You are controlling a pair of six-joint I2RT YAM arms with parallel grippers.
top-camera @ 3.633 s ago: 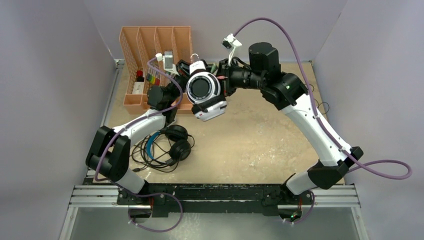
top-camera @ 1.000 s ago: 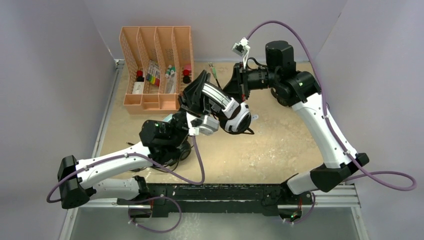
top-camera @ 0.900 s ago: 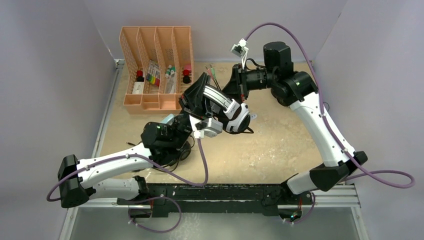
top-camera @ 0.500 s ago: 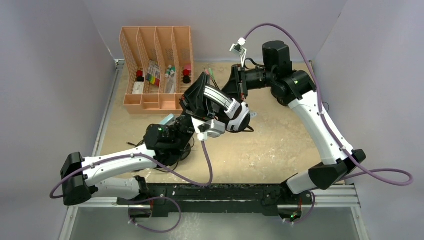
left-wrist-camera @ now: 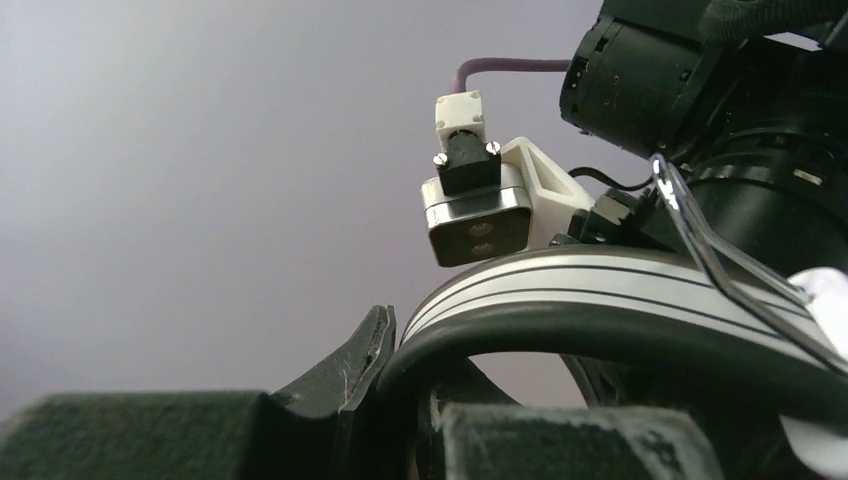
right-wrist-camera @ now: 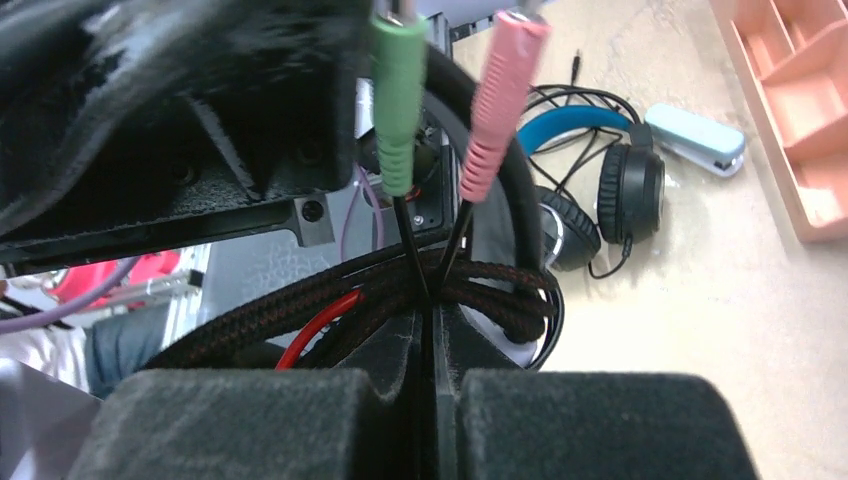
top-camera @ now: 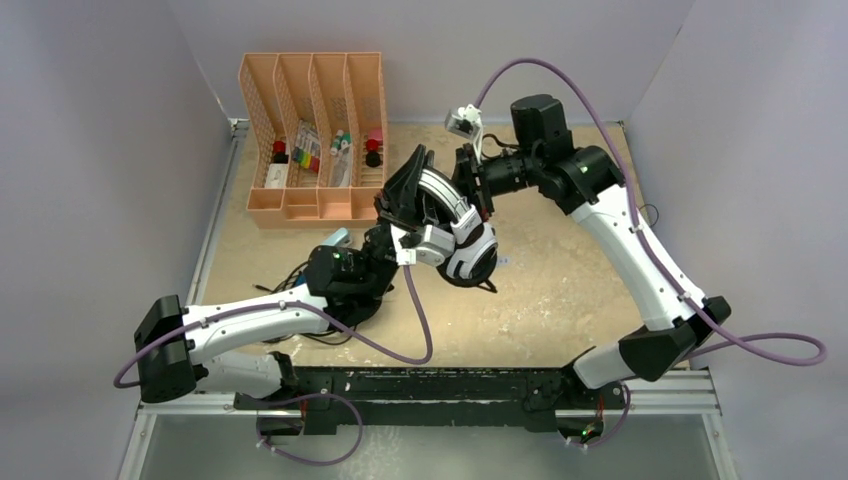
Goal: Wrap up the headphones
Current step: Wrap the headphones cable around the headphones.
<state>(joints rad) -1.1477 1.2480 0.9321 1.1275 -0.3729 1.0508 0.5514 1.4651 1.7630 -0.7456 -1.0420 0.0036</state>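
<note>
The white-and-black over-ear headset (top-camera: 462,232) hangs above the table (top-camera: 560,290), now slightly nearer the arm bases than a moment ago, with the left gripper (left-wrist-camera: 410,385) clamped on its headband. The right gripper (right-wrist-camera: 432,330) stays pinched on its thin black cable (right-wrist-camera: 410,250).

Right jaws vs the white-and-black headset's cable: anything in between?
Nothing visible. The right gripper has its jaws shut directly on the cable, just below the green plug and pink plug. The blue-band headset lies apart on the table.
</note>
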